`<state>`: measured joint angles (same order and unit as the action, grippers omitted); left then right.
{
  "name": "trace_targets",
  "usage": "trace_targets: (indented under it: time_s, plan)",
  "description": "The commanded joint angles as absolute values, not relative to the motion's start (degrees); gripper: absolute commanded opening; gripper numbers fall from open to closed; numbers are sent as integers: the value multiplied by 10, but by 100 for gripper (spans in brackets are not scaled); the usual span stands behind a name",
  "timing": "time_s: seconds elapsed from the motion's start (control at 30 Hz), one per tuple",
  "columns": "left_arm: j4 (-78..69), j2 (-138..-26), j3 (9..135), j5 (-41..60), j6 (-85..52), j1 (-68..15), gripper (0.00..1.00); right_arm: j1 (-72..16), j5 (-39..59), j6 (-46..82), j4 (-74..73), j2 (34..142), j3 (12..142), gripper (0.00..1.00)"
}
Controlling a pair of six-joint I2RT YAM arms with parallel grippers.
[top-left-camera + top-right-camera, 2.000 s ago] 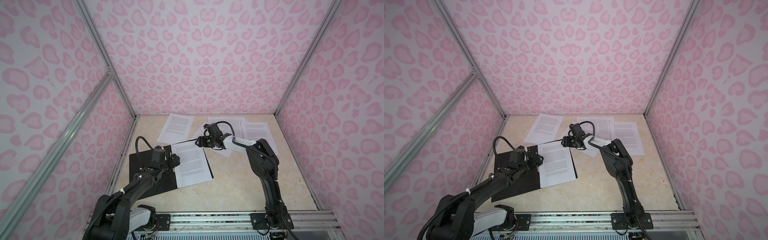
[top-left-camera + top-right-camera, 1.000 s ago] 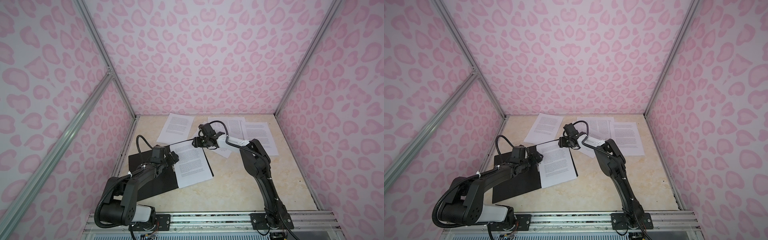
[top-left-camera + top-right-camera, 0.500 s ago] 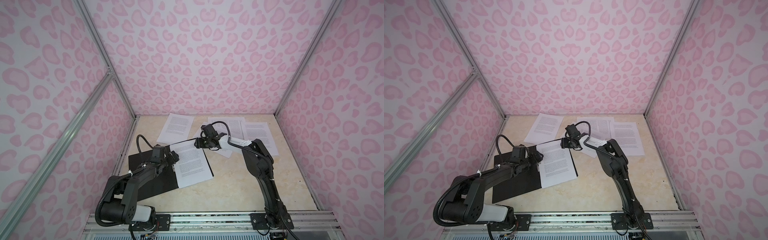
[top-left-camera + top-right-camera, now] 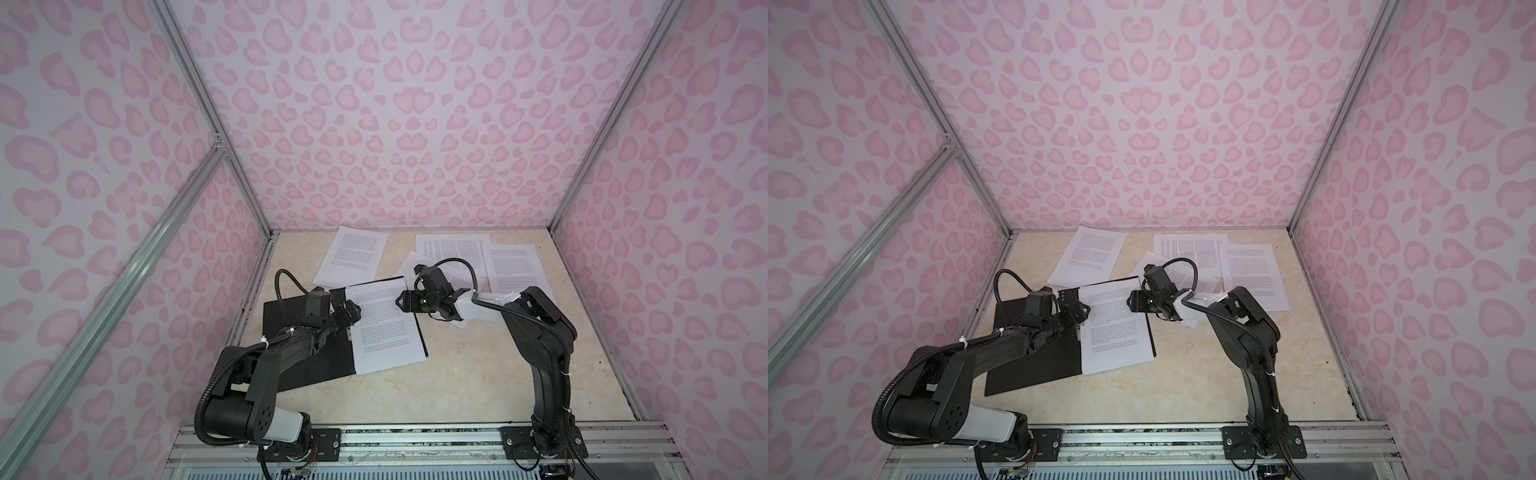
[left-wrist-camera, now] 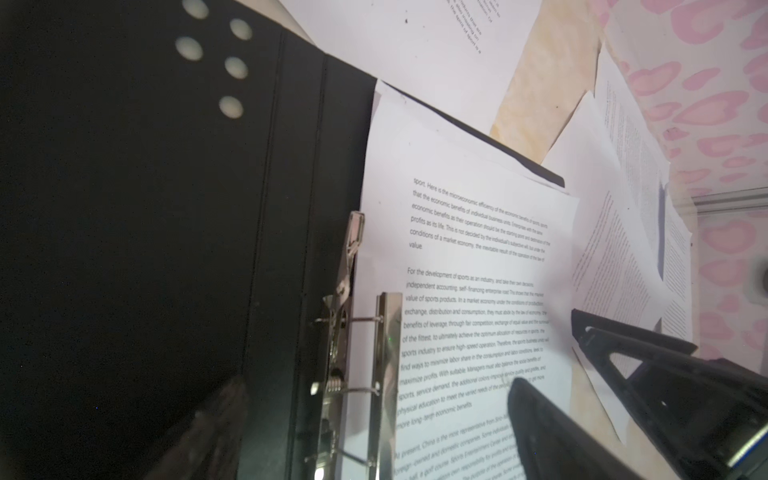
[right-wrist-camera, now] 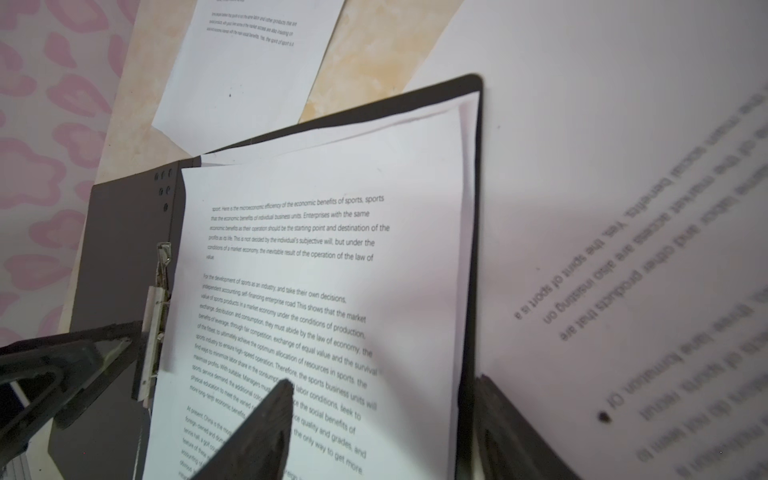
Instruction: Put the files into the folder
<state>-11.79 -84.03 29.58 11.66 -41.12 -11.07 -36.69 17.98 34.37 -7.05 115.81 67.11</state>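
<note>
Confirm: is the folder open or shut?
Open: the folder lies spread flat, black inside up, metal clip exposed, printed sheets on its right half.

Printed files (image 6: 324,270) are being shown lying in the opened black folder (image 6: 120,232), beside its metal clip (image 6: 160,291). The folder's outer edge is being seen between the parted fingers (image 6: 266,424) of the right gripper (image 6: 384,382).
</note>
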Motion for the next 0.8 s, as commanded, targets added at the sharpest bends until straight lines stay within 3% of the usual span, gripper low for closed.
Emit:
trace_targets:
  time_s: [0.0, 0.3, 0.53, 0.63, 0.77]
  plan:
    - [-30, -846, 270, 158, -459, -131, 100, -375, 214, 375, -57, 1140, 629, 69]
    - [-16, -723, 194, 125, -490, -178, 100, -403, 203, 416, -151, 1052, 497, 69]
    - [139, -619, 307, 104, -404, -180, 100, -401, 119, 364, -88, 989, 485, 70]
    - [170, -587, 328, 85, -380, -180, 99, -425, 59, 334, -42, 921, 467, 71]
    - [158, -591, 314, 103, -366, -180, 99, -487, 48, 319, 13, 854, 442, 67]
